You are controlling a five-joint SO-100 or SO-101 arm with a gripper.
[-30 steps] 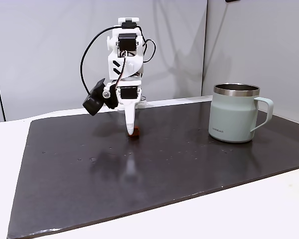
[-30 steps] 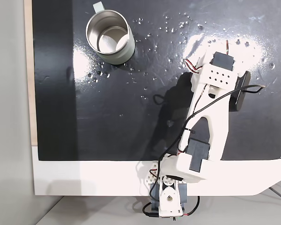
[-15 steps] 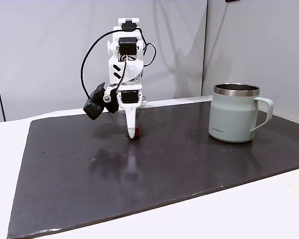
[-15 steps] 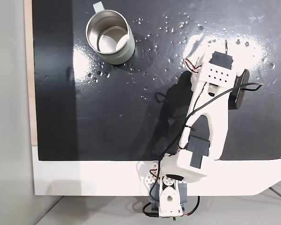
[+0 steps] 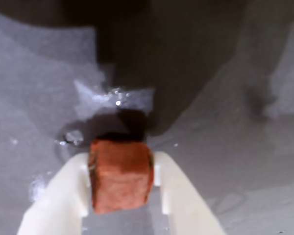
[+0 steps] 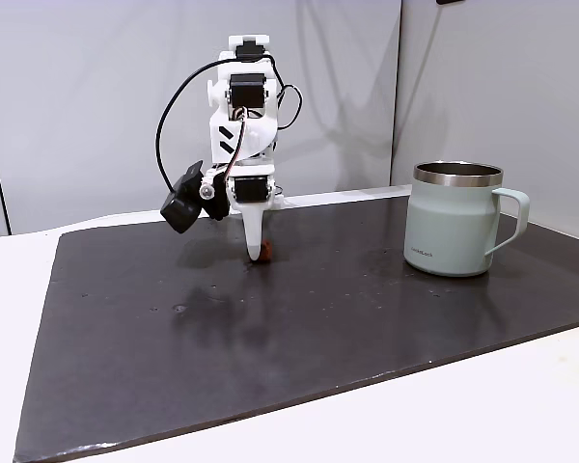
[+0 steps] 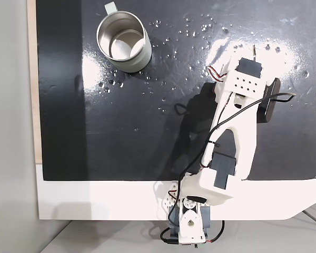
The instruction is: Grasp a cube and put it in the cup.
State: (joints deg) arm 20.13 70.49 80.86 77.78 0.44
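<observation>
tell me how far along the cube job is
Done: the gripper has closed on the cube, one white finger on each side. In hand: the cube sits low, close above the dark mat. Left: carrying it to the cup and dropping it inside.

I see the reddish-brown cube [image 5: 120, 175] well apart from the cup [image 6: 455, 222]; that sage-green mug stands upright, empty.
</observation>
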